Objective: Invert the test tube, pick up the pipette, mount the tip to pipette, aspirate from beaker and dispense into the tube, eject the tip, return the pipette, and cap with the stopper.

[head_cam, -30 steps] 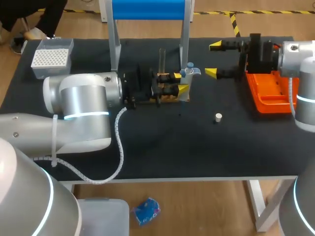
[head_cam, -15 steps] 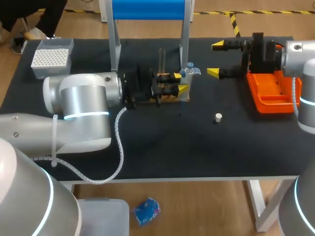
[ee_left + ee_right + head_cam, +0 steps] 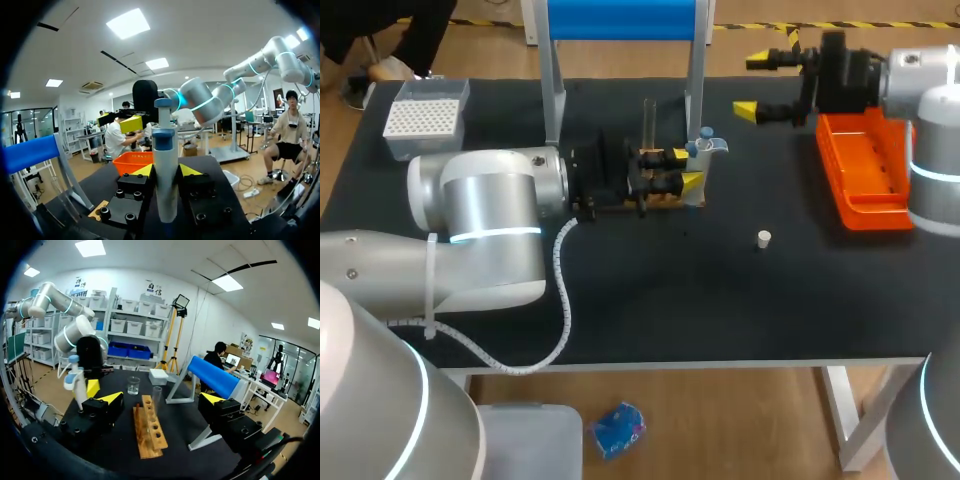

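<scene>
My left gripper (image 3: 670,172) is shut on the white and blue pipette (image 3: 704,146), holding it over the wooden rack (image 3: 665,203). In the left wrist view the pipette (image 3: 165,165) stands upright between the yellow-tipped fingers (image 3: 144,171). A clear test tube (image 3: 648,120) stands upright in the rack (image 3: 149,432). My right gripper (image 3: 753,86) hangs open with nothing in it near the table's far edge, to the right of the pipette. From the right wrist view, past the right gripper (image 3: 162,398), I see the tube (image 3: 156,395), a glass beaker (image 3: 133,385) and the pipette (image 3: 75,377). A small white stopper (image 3: 764,238) lies on the table.
An orange tray (image 3: 865,170) sits at the right, under my right arm. A white tip box (image 3: 425,115) stands at the far left corner. A metal stand with a blue roller (image 3: 620,20) rises behind the rack.
My right gripper has moved toward the table's far edge, still open. The left arm and the pipette have stayed put.
</scene>
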`<state>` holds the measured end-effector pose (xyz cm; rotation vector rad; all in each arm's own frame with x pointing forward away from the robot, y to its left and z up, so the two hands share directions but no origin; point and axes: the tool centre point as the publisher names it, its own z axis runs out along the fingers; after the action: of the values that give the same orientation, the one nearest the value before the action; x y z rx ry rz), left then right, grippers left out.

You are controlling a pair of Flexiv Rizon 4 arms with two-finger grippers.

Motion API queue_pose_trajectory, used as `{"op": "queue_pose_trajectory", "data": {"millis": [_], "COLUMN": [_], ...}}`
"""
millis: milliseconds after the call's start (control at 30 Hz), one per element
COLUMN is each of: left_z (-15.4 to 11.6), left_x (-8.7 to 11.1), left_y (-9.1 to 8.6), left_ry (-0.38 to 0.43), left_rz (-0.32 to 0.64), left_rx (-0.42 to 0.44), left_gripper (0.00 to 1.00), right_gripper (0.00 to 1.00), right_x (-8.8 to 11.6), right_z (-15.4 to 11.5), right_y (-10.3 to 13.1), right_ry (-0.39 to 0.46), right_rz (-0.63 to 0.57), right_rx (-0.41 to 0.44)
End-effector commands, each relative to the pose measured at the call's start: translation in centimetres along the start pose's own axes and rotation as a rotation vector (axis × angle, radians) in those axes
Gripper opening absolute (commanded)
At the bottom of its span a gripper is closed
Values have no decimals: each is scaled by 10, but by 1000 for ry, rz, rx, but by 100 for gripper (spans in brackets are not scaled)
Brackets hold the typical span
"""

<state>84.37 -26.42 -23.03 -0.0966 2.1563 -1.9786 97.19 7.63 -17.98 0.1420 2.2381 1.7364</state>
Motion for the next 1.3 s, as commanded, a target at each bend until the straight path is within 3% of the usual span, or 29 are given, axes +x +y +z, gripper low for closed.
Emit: {"op": "queue_pose_trajectory", "data": {"millis": [33,200,400,933,1000,1300], "left_z": [1,1,1,1,2,-48], "left_x": [2,2,2,2,4,-12], "left_y": [-1,-1,-1,-1,-11,-32], "left_ry": [-8,-8,-8,-8,11,6], "left_rz": [1,1,1,1,24,27], "left_rx": [-1,-1,-1,-1,-17,-168], "left_gripper": [0,0,0,0,0,0], "right_gripper": [100,100,100,100,100,100], "right_x": [-35,-53,-56,-52,-52,-52], "right_z": [32,64,89,97,97,97], "right_y": [5,12,17,16,16,16], "right_ry": [32,28,33,30,30,30], "right_rz": [16,29,19,15,15,15], "right_rx": [29,51,65,83,83,83]}}
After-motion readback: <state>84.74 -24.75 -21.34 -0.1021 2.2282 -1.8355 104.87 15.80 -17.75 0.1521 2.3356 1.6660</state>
